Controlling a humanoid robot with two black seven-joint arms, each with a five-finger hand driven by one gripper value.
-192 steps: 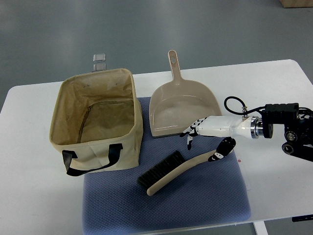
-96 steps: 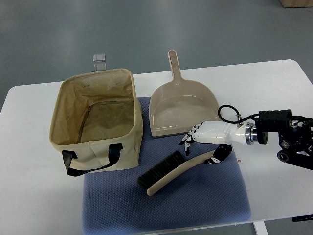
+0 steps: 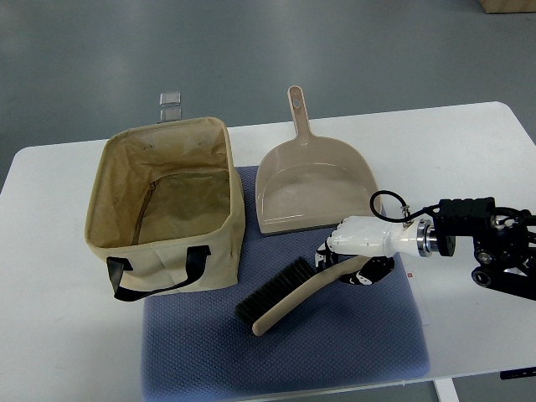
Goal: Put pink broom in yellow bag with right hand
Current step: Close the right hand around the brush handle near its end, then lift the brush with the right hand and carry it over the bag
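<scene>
Here the right hand (image 3: 356, 251) has its fingers curled around the handle end of the pink broom (image 3: 293, 292), which lies flat on the blue mat (image 3: 335, 343). The yellow bag (image 3: 163, 209) stands open beside the dustpan (image 3: 310, 184). No writing is legible on any item.

So the white right hand (image 3: 356, 251) slides left and drops lower than a second ago. Its fingers, which were spread out over the blue mat, now curl down around the right end of the beige broom handle (image 3: 311, 289), with the thumb tucked under on the near side.
</scene>
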